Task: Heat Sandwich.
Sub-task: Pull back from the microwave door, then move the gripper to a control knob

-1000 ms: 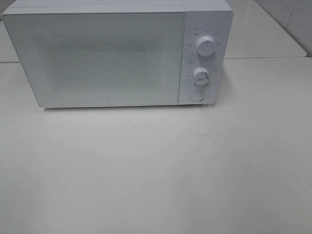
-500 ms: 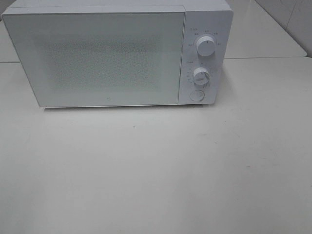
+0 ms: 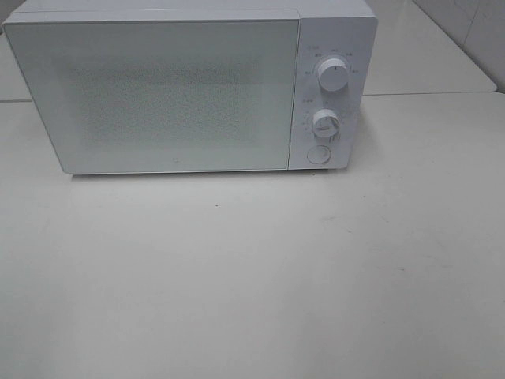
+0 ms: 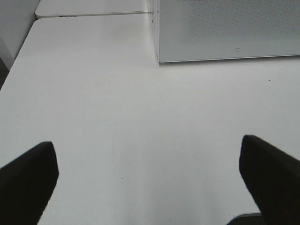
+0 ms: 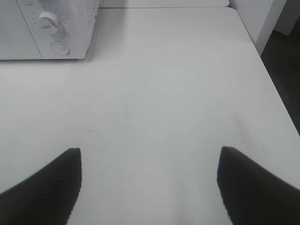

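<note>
Left hand point(image 4: 146, 143) hangs over the bare counter point(image 4: 93, 93), its two dark fingers spread wide and nothing between them. Right hand point(image 5: 150, 152), same story: fingers well apart, empty, hovering above the counter in front of the microwave point(image 3: 173, 87).

Now, where's the sandwich? Not on show, folks. No view has it: none on the counter in front of the microwave, none beside it, none in either hand. The microwave's door point(image 3: 158, 95) is shut and its speckled panel gives nothing away, so whether the sandwich sits inside I cannot tell. That leaves its direction from the hands and its long axis impossible to call.

What can be called is the line-up against the microwave. Left hand looks towards the door end, with the microwave's front corner ahead and off to one side. Right hand looks towards the control end, where the lower knob point(image 5: 48, 21) and the round button point(image 5: 60, 47) under it are in sight; the upper knob point(image 3: 332, 75) shows from the high camera.

My read: if the door has to open, that round button is the likely release, and the right hand is the nearer one, with nothing on the counter between it and the microwave. Both hands sit well back from the microwave, neither touching it.
</note>
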Controlling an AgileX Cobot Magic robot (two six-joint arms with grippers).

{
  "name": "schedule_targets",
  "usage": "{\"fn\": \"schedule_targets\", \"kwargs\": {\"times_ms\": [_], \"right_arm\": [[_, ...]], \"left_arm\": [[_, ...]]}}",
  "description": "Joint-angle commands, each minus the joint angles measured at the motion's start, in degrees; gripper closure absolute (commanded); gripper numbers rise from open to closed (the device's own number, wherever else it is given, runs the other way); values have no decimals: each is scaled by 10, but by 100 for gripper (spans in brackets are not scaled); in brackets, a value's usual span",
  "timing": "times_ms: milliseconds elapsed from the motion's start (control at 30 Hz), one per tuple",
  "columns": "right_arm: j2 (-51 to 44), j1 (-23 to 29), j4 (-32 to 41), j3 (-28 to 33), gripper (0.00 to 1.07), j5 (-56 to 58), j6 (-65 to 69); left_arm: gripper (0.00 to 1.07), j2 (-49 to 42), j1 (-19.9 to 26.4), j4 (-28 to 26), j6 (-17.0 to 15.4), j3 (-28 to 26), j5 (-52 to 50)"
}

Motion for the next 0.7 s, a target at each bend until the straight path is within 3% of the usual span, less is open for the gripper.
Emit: {"fn": "schedule_targets", "kwargs": {"times_ms": [33,367,700], "right_arm": [[-15,-3,1,1,31,-5,-5],[6,-3,-3,-4,21,-13,-20],[93,-3,-11,-13,21,-112,-14]], "left_arm": [[5,-15,1,2,-5,2,-8],[5,-15,1,2,-5,2,-8],[5,-15,1,2,-5,2,-8]]}}
